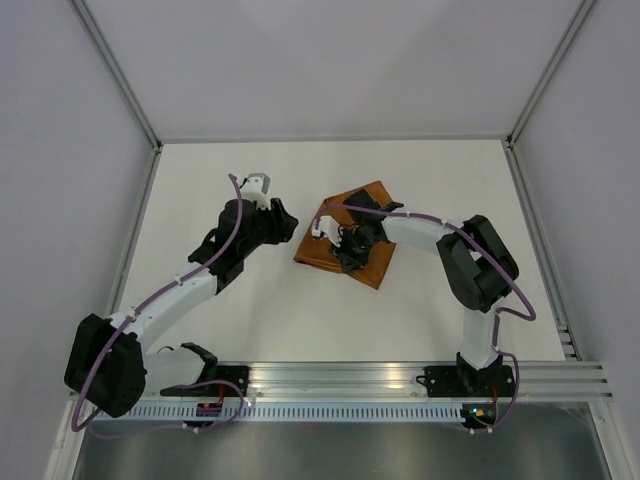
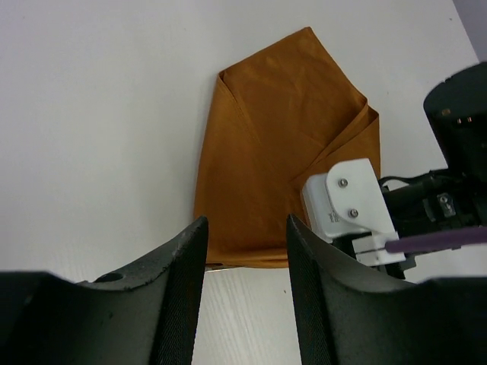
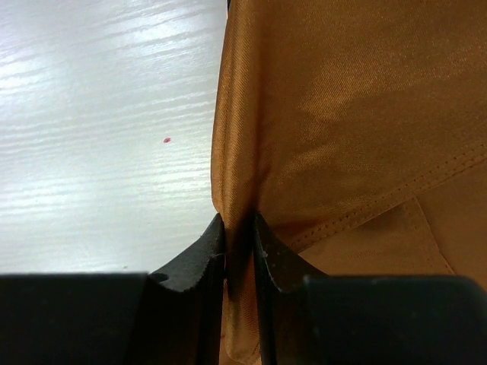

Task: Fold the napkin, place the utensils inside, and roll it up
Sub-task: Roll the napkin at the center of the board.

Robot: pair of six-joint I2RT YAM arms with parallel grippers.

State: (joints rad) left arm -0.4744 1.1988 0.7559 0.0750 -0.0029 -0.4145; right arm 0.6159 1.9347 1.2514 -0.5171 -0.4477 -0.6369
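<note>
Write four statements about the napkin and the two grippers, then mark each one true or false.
1. The right gripper is shut on a fold of the napkin. True.
2. The left gripper also grips the napkin. False: its jaws stand open and hold nothing, and it sits beside the cloth.
3. The napkin lies spread out as a single flat layer. False: it is folded, with overlapping layers and a seam showing.
4. In the top view, the left gripper is to the left of the napkin on the white table. True.
</note>
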